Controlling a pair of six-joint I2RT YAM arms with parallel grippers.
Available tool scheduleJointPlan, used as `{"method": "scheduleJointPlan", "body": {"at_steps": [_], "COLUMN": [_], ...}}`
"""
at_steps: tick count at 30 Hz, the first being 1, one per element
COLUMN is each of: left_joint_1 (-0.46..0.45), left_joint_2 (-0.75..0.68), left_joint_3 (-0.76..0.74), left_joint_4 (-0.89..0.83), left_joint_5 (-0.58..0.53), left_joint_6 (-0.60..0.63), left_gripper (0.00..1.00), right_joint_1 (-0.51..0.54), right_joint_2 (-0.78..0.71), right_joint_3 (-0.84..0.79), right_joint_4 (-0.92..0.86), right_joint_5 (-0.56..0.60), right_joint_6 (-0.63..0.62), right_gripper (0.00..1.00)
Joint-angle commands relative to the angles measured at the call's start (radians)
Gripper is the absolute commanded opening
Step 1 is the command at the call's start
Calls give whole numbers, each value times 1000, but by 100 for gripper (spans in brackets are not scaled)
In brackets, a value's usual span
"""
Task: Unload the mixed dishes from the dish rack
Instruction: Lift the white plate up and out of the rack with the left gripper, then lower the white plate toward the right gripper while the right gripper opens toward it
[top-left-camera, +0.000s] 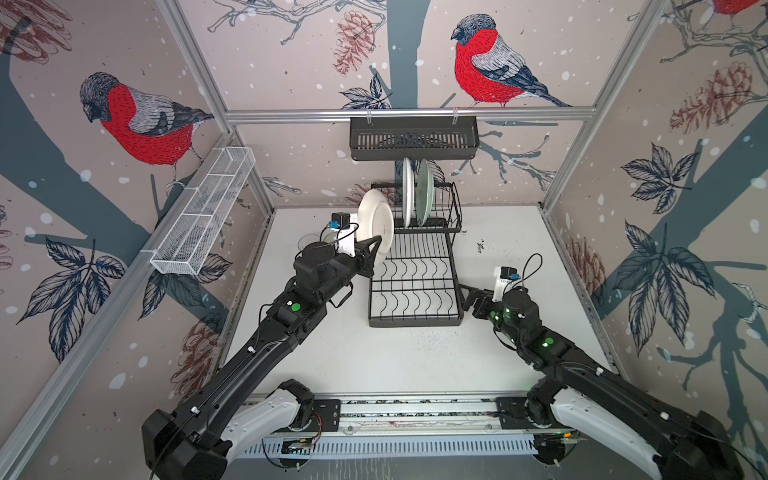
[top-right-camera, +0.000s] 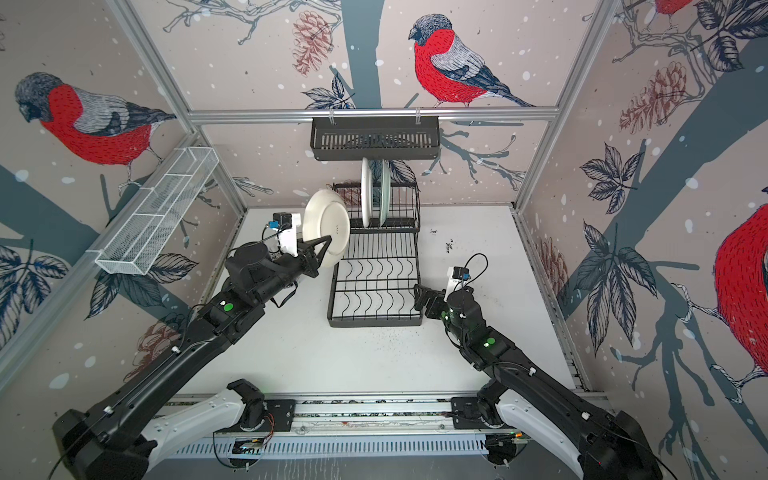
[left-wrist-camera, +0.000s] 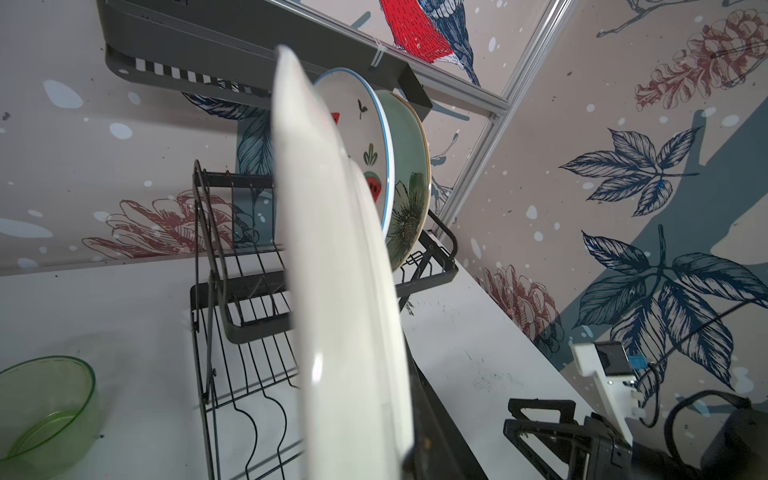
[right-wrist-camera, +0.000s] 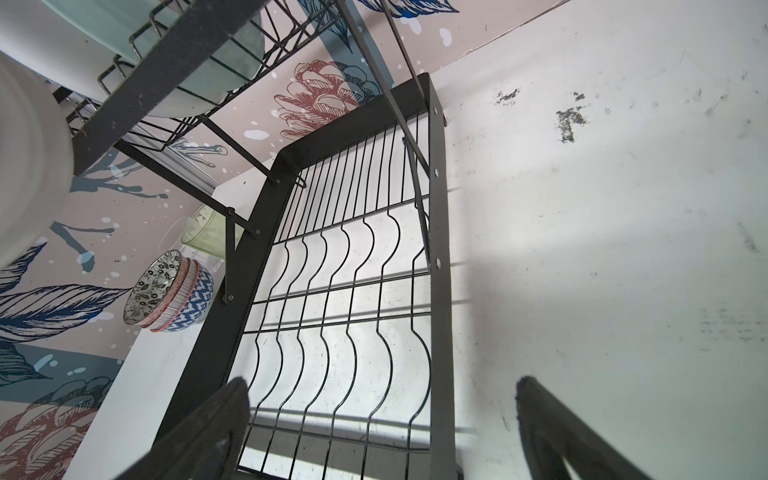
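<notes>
Two slim jaws of the left gripper (top-left-camera: 375, 244) are clamping the lower rim of the cream plate (top-left-camera: 376, 226), which is tilting on edge just left of centre in both top views, overlapping the left side of the dish rack (top-left-camera: 415, 322); whether the plate is touching the wires is not clear. The right gripper (top-left-camera: 467, 294) is hovering released, jaws spread wide and holding nothing, just beside the rack's lower right corner, right of centre in the frame. The rack is sitting in the middle of the white table (top-left-camera: 374, 361), its lower level showing bare wavy wires. On the upper level, above centre, the white plate (top-left-camera: 408, 191) and the pale green plate (top-left-camera: 424, 191) are standing upright side by side in their slots. In the right wrist view three patterned bowls (right-wrist-camera: 170, 291) are sitting nested on the table beyond the rack, with the green glass (right-wrist-camera: 205, 232) near them. A black shelf basket (top-left-camera: 413, 139) is hanging at upper centre and a white mesh basket (top-left-camera: 203, 212) at left
</notes>
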Motion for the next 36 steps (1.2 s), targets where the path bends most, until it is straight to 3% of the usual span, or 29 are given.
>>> {"method": "scheduleJointPlan", "body": {"at_steps": [1, 11, 17, 23, 36], "left_joint_1": [-30, -285, -306, -344, -406], "left_joint_2": [6, 77, 123, 152, 232], "left_joint_3": [-5, -23, -74, -91, -88], "left_joint_4": [62, -3, 36, 57, 118], "left_joint_5": [38, -207, -211, -285, -238], "left_joint_6": [25, 163, 149, 209, 353], "left_gripper": [0, 0, 0, 0, 0], "right_joint_1": [-10, -27, -44, -74, -117], "right_joint_2": [-9, -55, -91, -125, -122], "right_joint_3": [28, 51, 51, 85, 168], "right_joint_4": [-58, -116, -146, -190, -237], "right_joint_5": [-35, -96, -84, -128, -191], "right_joint_6": [20, 71, 77, 112, 193], "right_gripper": [99, 100, 100, 100, 100]}}
